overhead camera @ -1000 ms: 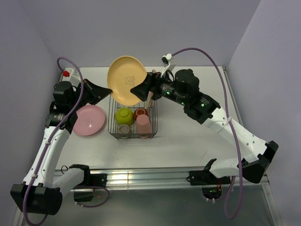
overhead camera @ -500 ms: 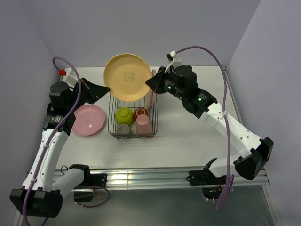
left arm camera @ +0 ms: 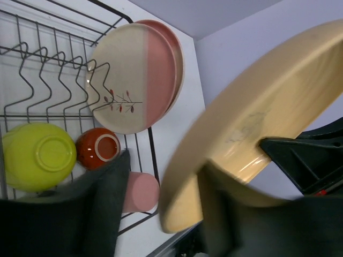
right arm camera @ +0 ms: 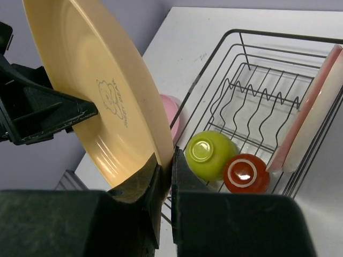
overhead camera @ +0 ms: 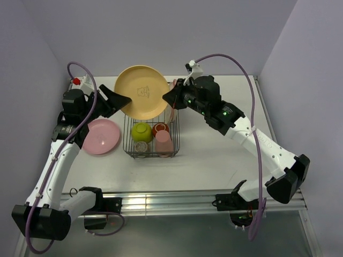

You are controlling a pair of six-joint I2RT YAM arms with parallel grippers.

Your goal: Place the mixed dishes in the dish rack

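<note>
An orange-yellow plate (overhead camera: pixel 143 91) hangs tilted above the dish rack (overhead camera: pixel 127 140). My right gripper (overhead camera: pixel 169 99) is shut on its right rim, with the fingers (right arm camera: pixel 185 176) pinching the edge of the plate (right arm camera: pixel 102 91). My left gripper (overhead camera: pixel 121 100) is at the opposite rim with its jaws open. The plate's edge (left arm camera: pixel 182 198) lies loosely between them. In the rack lie a lime-green bowl (overhead camera: pixel 141 131), a red-brown mug (overhead camera: pixel 160 129), a salmon-pink cup (overhead camera: pixel 164 142) and a small grey-beige cup (overhead camera: pixel 141 147). The twig plate (left arm camera: pixel 131 80) and a pink-and-cream plate (left arm camera: pixel 176 59) stand at its far end.
A pink plate (overhead camera: pixel 102 136) lies on the white table left of the rack, under my left arm. The rack's wire dividers (right arm camera: pixel 257 101) between the bowl and the standing plates hold nothing. Purple walls close in the table at the back and on both sides.
My right gripper closed on the orange-yellow plate's right rim. My left gripper then opened off the left rim. The plate moved slightly left and tilted flatter.
</note>
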